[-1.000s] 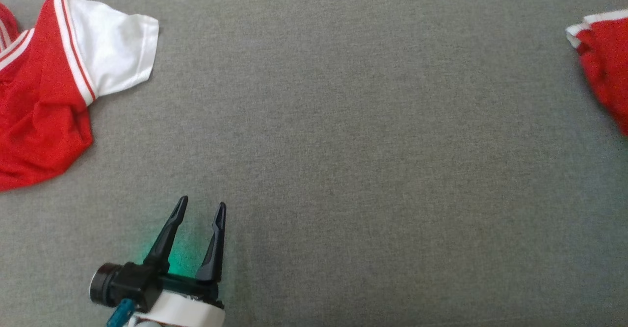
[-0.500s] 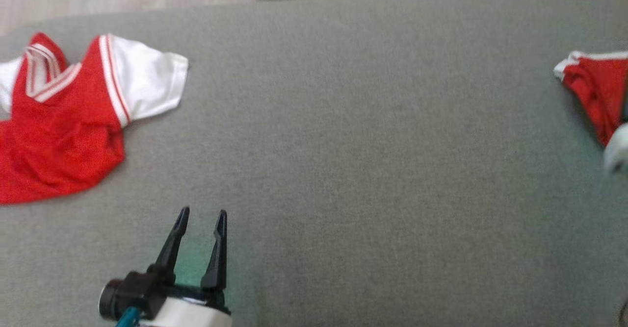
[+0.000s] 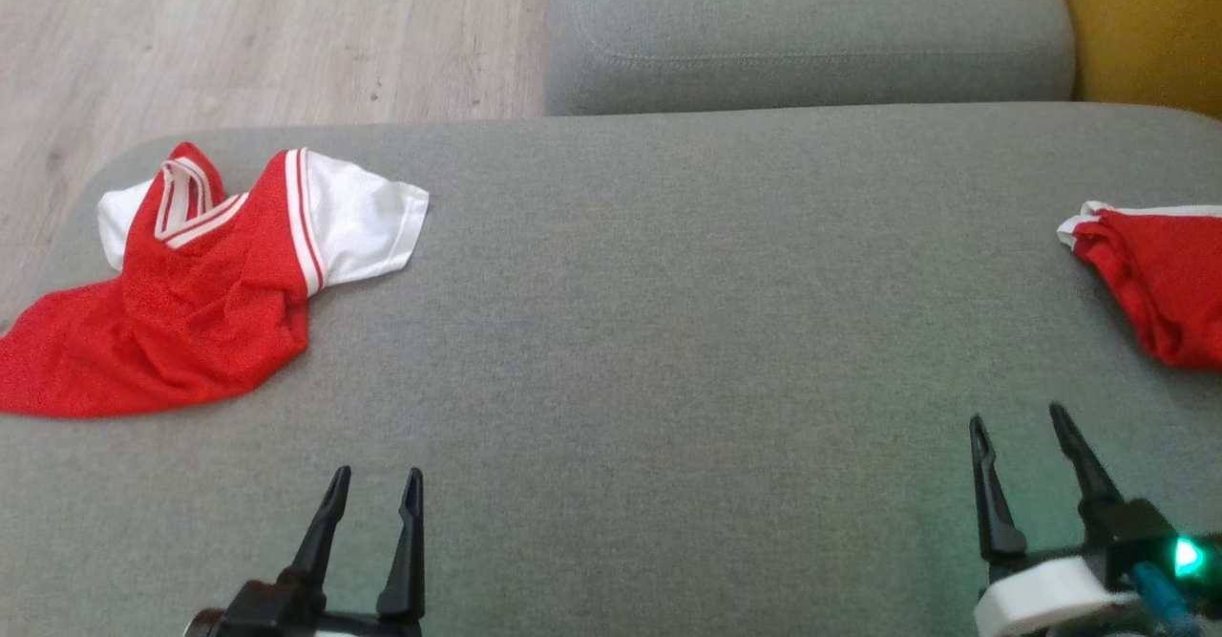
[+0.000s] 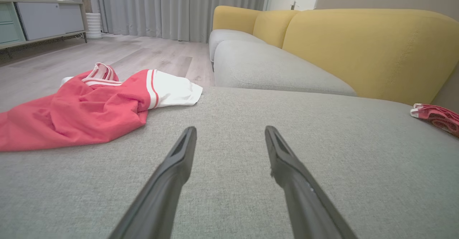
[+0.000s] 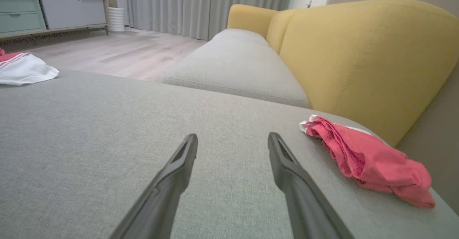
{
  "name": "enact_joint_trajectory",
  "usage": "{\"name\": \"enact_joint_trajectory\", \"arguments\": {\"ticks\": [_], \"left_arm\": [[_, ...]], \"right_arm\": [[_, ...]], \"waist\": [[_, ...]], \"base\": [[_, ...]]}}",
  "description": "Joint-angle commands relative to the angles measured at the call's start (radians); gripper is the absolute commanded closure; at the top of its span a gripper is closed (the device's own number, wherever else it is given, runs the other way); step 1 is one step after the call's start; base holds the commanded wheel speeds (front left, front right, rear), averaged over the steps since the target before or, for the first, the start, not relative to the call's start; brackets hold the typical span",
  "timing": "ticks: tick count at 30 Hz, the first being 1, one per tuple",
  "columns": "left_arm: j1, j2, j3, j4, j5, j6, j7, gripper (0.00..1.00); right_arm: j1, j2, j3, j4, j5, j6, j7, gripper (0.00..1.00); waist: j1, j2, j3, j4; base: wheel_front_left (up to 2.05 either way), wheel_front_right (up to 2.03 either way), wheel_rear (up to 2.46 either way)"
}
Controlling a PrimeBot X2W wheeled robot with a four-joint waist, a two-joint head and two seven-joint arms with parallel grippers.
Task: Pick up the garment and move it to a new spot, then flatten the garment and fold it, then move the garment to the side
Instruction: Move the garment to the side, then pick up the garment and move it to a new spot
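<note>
- The left gripper (image 3: pixel 377 472) sits at the lower left of the head view. Its two dark fingers are spread wide with nothing between them, and they point across bare fabric.
- The right gripper (image 3: pixel 1017 414) is at the lower right, its fingers just as wide apart and also empty. A green light (image 3: pixel 1187 555) glows on its wrist.
- Both grippers hang low over a broad grey cushion (image 3: pixel 668 331), whose middle is bare.
- A bunched red garment (image 3: pixel 1160 284) lies at the cushion's right edge, beyond the right gripper and to its right. It is apart from the fingers. White trim shows at its far end, and in the right wrist view (image 5: pixel 369 160) it lies in soft folds close to the yellow backrest.
- A red jersey (image 3: pixel 191 322) lies crumpled at the cushion's far left corner, well away from the left gripper. Its striped V-neck collar is raised, one white sleeve is spread flat towards the middle, and its red body trails out to the cushion's left edge.
- Past the cushion are a second grey seat cushion (image 3: pixel 802 35), a yellow backrest (image 3: pixel 1146 26) on the right and a pale wooden floor (image 3: pixel 239 35) on the left.
- Farthest off, the left wrist view shows grey curtains (image 4: pixel 179 9) and a low cabinet (image 4: pixel 43 17).
</note>
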Motion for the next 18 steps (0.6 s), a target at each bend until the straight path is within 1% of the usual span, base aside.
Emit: {"name": "enact_joint_trajectory", "arguments": {"ticks": [1, 4, 8, 18], "left_arm": [[-0.019, -0.003, 0.034, -0.027, 0.014, 0.003, -0.008, 0.00], [-0.013, -0.003, 0.036, -0.019, 0.024, 0.003, -0.008, 0.00], [-0.007, -0.004, 0.042, -0.003, 0.036, 0.003, -0.008, 0.00], [-0.009, -0.005, 0.041, 0.009, 0.038, 0.002, -0.008, 0.00]], "right_arm": [[-0.023, -0.008, 0.021, -0.017, 0.012, 0.007, -0.021, 0.00], [0.000, -0.007, 0.031, 0.016, 0.057, 0.007, -0.030, 0.00], [0.015, -0.007, 0.043, 0.019, 0.094, 0.007, -0.032, 0.00], [0.025, -0.006, 0.052, 0.010, 0.117, 0.007, -0.032, 0.00]], "waist": [[0.0003, -0.0001, -0.006, -0.003], [0.0003, -0.0001, -0.014, -0.009], [0.0003, -0.0001, -0.021, -0.015], [0.0003, -0.0001, -0.027, -0.018]], "base": [[0.00, 0.00, 0.00], [0.00, 0.00, 0.00], [0.00, 0.00, 0.00], [0.00, 0.00, 0.00]]}}
